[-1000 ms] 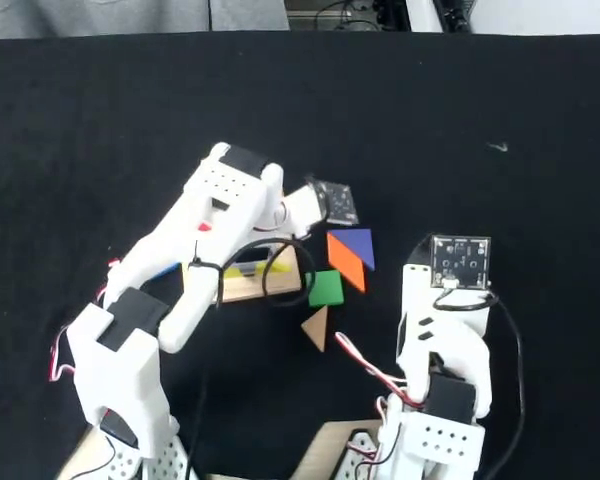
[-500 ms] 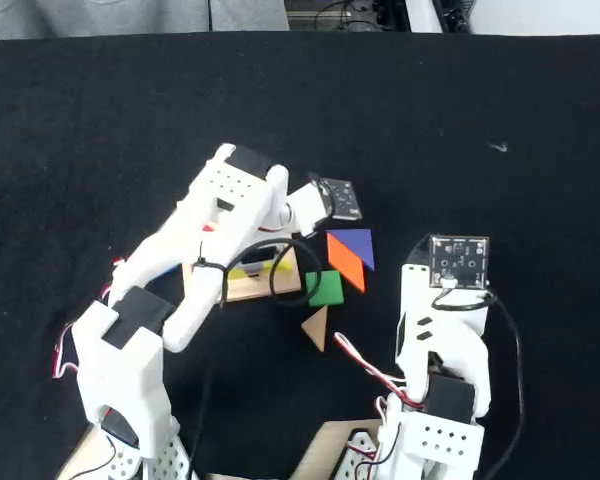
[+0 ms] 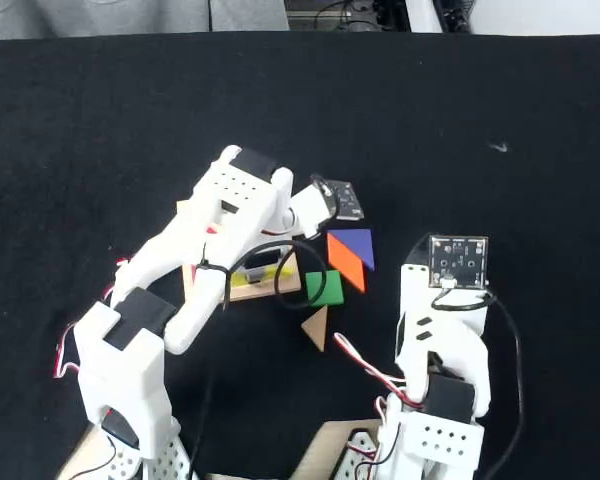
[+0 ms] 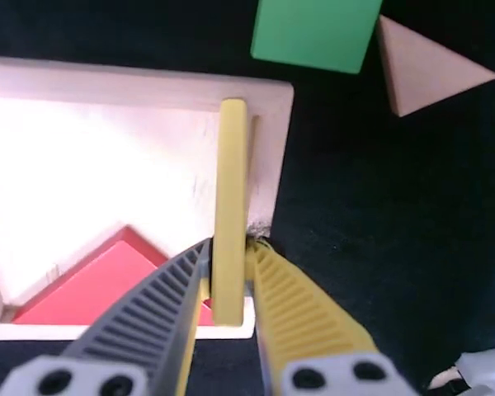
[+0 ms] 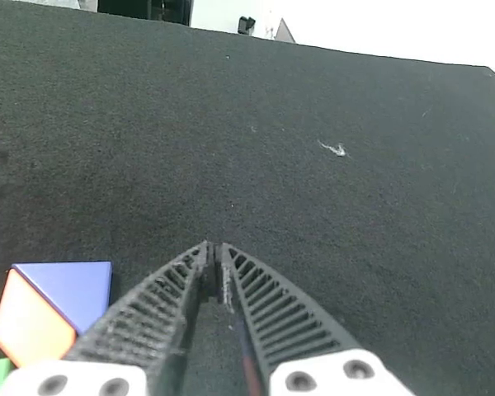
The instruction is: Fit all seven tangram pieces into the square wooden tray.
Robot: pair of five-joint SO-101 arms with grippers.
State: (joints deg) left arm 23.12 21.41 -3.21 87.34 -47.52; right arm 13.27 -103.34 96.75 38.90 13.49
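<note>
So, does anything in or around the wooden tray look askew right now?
Yes: the yellow piece stands on its edge along one wall of the tray, clamped in the left gripper, instead of lying flat like the red triangle in the corner.

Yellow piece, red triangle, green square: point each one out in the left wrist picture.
yellow piece [image 4: 230, 198]: left wrist view, its narrow upturned edge.
red triangle [image 4: 99, 289]: left wrist view, its top face.
green square [image 4: 313, 33]: left wrist view, middle of its face.

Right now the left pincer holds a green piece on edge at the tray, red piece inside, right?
No: the left wrist view shows the left pincer holding a yellow piece, not green, on edge at the tray, red piece inside.
</note>
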